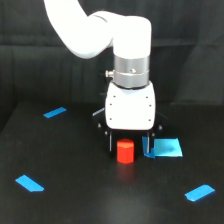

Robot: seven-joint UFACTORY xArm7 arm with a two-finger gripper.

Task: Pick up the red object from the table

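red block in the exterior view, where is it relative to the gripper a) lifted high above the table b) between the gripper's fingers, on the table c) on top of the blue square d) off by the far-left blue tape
b: the red block sits on the black table between the fingers of the open gripper, with the blue square patch off to the exterior view's right.

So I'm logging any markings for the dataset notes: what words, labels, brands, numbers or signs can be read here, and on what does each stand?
None can be read.
White arm housing: plain, only small dark screw dots.
Red object: no marking.
Blue tape pieces on the table: blank.
Pincer: dark, no visible lettering.
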